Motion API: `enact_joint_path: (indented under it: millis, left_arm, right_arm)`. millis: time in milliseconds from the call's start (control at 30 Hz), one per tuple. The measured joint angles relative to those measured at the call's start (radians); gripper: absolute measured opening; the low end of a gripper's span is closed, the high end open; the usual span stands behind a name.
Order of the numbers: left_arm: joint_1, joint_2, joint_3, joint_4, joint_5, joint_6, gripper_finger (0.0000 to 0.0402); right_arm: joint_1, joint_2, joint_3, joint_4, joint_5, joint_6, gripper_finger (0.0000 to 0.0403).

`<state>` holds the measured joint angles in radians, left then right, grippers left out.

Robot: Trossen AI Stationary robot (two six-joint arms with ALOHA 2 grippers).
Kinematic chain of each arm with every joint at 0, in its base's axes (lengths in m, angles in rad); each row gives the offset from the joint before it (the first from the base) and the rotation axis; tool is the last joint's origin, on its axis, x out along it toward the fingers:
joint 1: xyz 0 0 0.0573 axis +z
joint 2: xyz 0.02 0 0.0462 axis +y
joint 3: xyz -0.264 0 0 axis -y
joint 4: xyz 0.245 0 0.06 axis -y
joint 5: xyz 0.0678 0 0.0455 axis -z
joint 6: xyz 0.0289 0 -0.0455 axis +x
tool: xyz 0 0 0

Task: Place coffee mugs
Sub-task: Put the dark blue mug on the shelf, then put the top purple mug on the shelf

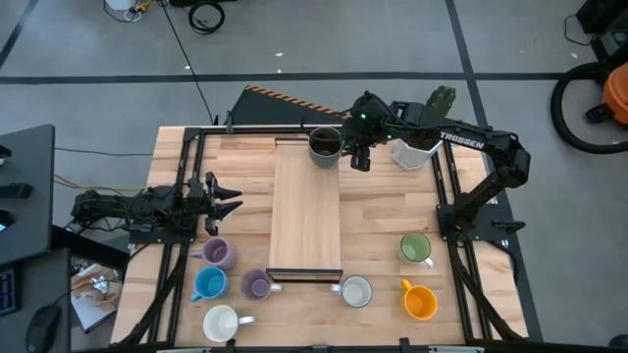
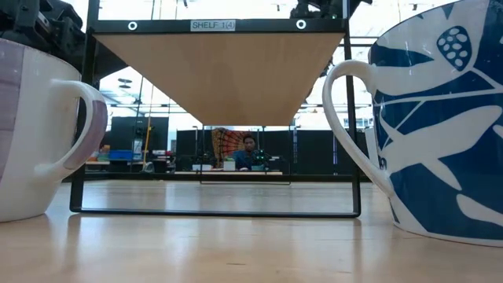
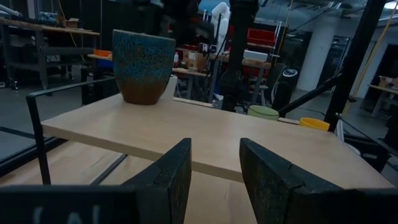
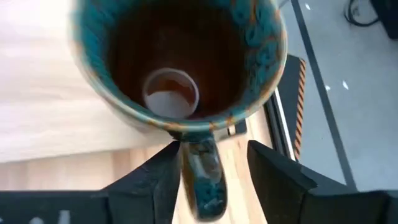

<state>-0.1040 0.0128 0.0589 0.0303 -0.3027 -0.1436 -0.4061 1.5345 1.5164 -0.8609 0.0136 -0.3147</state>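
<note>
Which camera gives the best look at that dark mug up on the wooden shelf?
The right wrist view: the dark mug fills it, handle and inside visible. The high view shows it small, the left wrist view from the side, the low view not at all.
</note>
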Motion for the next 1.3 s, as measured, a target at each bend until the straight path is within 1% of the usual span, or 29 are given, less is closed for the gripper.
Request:
enact_joint_path:
  millis: [133, 333, 467, 567, 667, 833, 967, 1067, 1167, 1300]
  left_arm:
    - [0.0, 0.0, 0.0, 0.001, -0.01, -0.001, 0.0141]
    - [0.0, 0.0, 0.0, -0.002, -0.01, -0.003, 0.0141]
    - [0.0, 0.0, 0.0, -0.004, -0.011, -0.002, 0.0141]
    - [0.0, 0.0, 0.0, -0.005, -0.011, -0.006, 0.0141]
    - [0.0, 0.0, 0.0, -0.007, -0.011, -0.028, 0.0141]
    - [0.0, 0.0, 0.0, -0.08, 0.001, -0.055, 0.0141]
    - [0.0, 0.0, 0.0, -0.105, 0.003, -0.06, 0.0141]
    - [0.0, 0.0, 0.001, -0.107, 0.023, -0.081, 0.0141]
    - [0.0, 0.002, 0.017, -0.148, 0.038, -0.095, 0.0141]
    - [0.0, 0.043, 0.112, -0.249, 0.037, -0.139, 0.0141]
  right_arm:
    - [0.0, 0.0, 0.025, -0.003, -0.01, 0.005, 0.0217]
    - [0.0, -0.001, 0.059, -0.06, -0.007, 0.011, 0.0241]
    - [-0.003, -0.014, 0.074, -0.073, 0.02, 0.004, 0.0251]
    - [-0.007, -0.031, 0.075, -0.082, 0.025, 0.005, 0.0253]
    - [-0.004, -0.046, 0.075, -0.106, 0.057, 0.021, 0.0252]
    - [0.035, -0.091, 0.075, -0.147, 0.194, 0.062, 0.0245]
    - [0.085, -0.143, 0.069, -0.147, 0.186, 0.137, 0.0241]
    - [0.13, -0.199, -0.012, -0.108, 0.176, 0.196, 0.0238]
    - [0.171, -0.261, -0.165, -0.018, 0.192, 0.244, 0.0236]
    - [0.227, -0.347, -0.364, 0.163, 0.232, 0.303, 0.0234]
